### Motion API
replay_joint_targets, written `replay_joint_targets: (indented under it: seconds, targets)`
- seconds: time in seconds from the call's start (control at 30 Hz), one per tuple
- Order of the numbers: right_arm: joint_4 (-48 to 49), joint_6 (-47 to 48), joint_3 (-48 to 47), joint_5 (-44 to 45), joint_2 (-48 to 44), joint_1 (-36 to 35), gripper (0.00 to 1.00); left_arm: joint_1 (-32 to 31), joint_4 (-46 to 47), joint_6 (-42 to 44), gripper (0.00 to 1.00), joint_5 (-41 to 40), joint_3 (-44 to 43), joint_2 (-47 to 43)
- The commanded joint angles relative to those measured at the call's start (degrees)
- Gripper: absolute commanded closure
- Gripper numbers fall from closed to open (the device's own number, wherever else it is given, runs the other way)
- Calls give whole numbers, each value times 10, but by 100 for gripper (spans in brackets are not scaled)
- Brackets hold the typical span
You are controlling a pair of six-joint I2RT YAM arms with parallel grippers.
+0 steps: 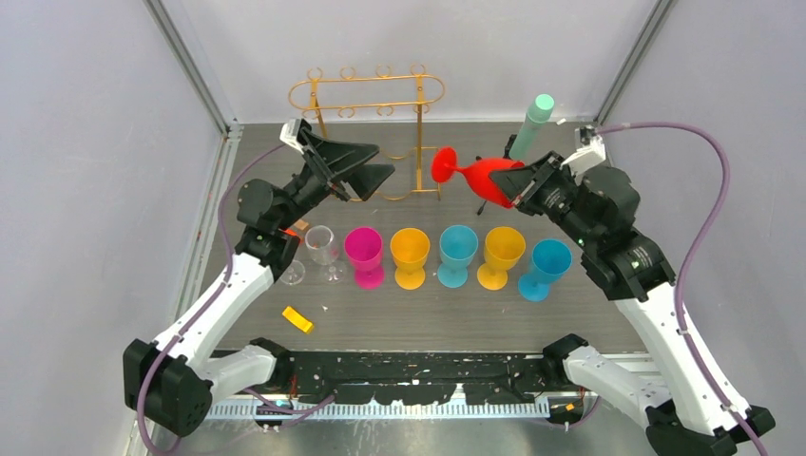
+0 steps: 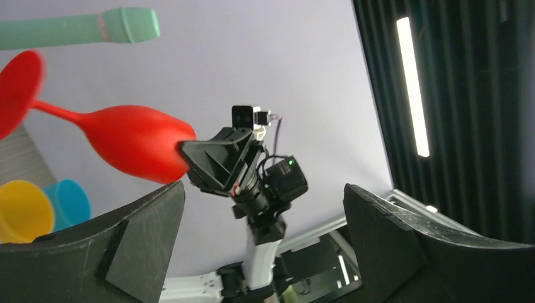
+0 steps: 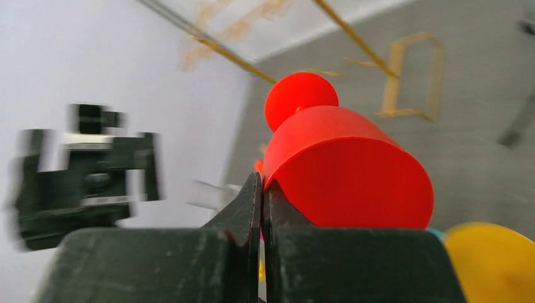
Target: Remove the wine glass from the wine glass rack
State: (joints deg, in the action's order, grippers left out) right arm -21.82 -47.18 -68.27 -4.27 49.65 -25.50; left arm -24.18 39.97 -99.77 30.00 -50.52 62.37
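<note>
A red wine glass [image 1: 480,174] hangs sideways in the air just right of the gold wine glass rack [image 1: 366,90], its foot pointing at the rack. My right gripper [image 1: 514,190] is shut on the rim of its bowl. In the right wrist view the jaws [image 3: 262,189] pinch the thin red wall of the wine glass [image 3: 347,167]. My left gripper [image 1: 373,163] stands open in front of the rack, holding nothing. The left wrist view shows its gripper's [image 2: 262,196] wide gap, with the wine glass [image 2: 135,142] beyond it.
A row of glasses stands mid-table: clear [image 1: 321,245], magenta [image 1: 364,252], orange [image 1: 410,252], teal [image 1: 457,249], yellow [image 1: 502,252], blue [image 1: 549,261]. A green cylinder on a black tripod [image 1: 532,123] rises behind the right gripper. A small orange block [image 1: 297,319] lies near left.
</note>
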Motion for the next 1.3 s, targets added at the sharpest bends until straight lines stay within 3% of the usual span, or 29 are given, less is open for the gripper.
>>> replay_joint_targets:
  seconds: [0.0, 0.2, 0.43, 0.67, 0.87, 1.27]
  targets:
    - [-188, 122, -36, 130, 32, 2, 100, 3, -102, 130, 0, 46, -14, -21]
    - [-253, 174, -51, 275, 61, 2, 100, 3, -295, 293, 0, 32, -60, -48]
    - [-283, 190, -55, 372, 110, 29, 100, 3, -483, 449, 0, -36, -113, -76]
    - [-301, 199, -41, 314, 147, 168, 100, 3, -603, 530, 0, -56, -145, -80]
    - [-335, 195, -30, 315, 166, 204, 100, 3, -619, 538, 0, -71, -130, -98]
    - [-361, 172, 5, 230, 211, 314, 100, 3, -671, 573, 0, -67, -122, -117]
